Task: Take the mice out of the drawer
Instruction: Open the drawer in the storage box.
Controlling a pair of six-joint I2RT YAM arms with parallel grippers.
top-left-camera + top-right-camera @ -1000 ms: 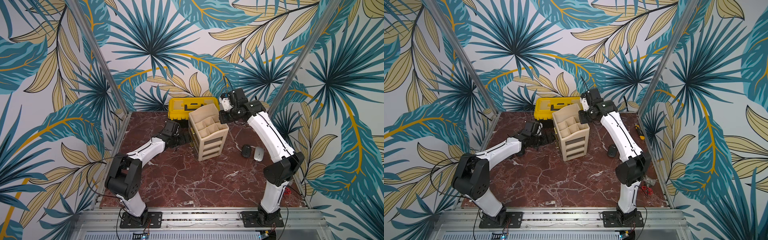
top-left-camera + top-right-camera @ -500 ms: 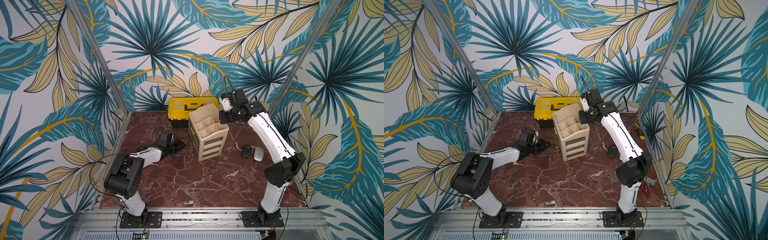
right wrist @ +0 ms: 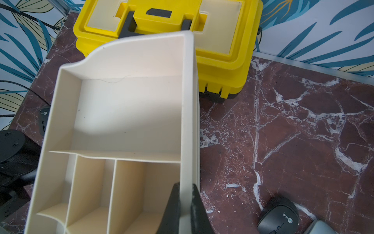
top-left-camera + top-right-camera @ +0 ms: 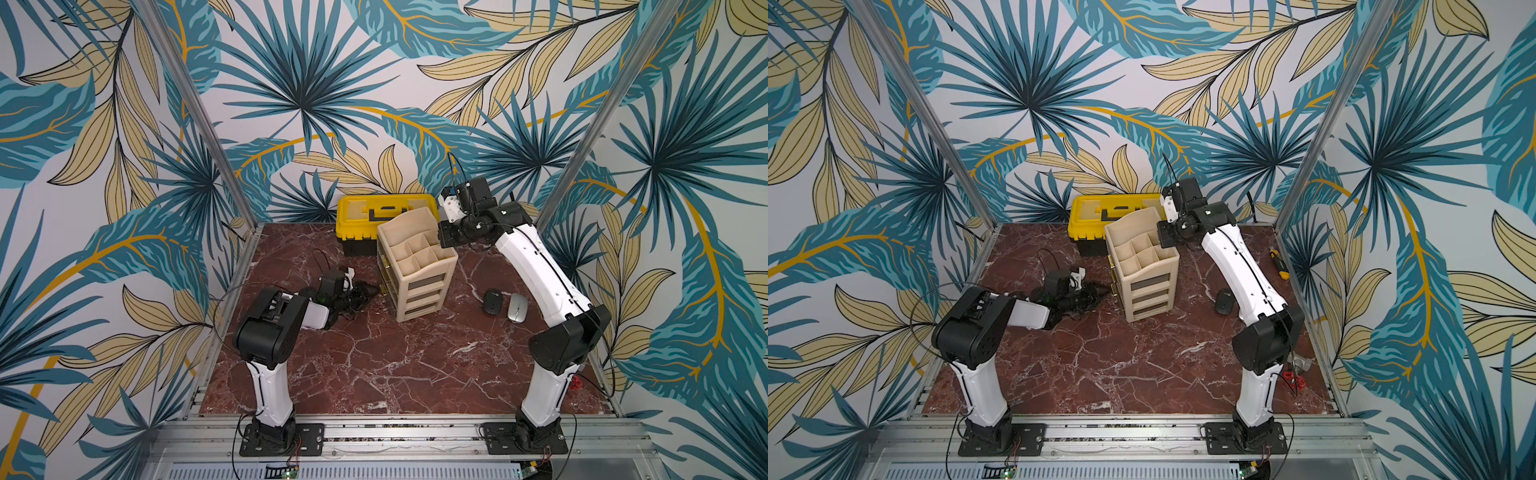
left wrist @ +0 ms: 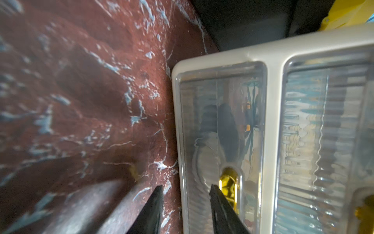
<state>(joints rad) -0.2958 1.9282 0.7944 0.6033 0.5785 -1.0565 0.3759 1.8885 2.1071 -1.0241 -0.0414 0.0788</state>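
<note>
Between leafy walls [image 4: 316,95], mice [image 4: 493,301] on marble [image 4: 395,361]

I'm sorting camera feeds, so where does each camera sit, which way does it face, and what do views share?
Top views: high behind the robot, looking down on the marble table; left arm and right arm show whole.
Left wrist: low over the table, facing the drawer organizer's drawer fronts and gold handle; left gripper shows, jaws apart.
Right wrist: above the organizer, looking down into its compartments; right gripper pinches its side wall.
Shared: organizer in all; yellow toolbox and black mouse in top views and right wrist.
</note>
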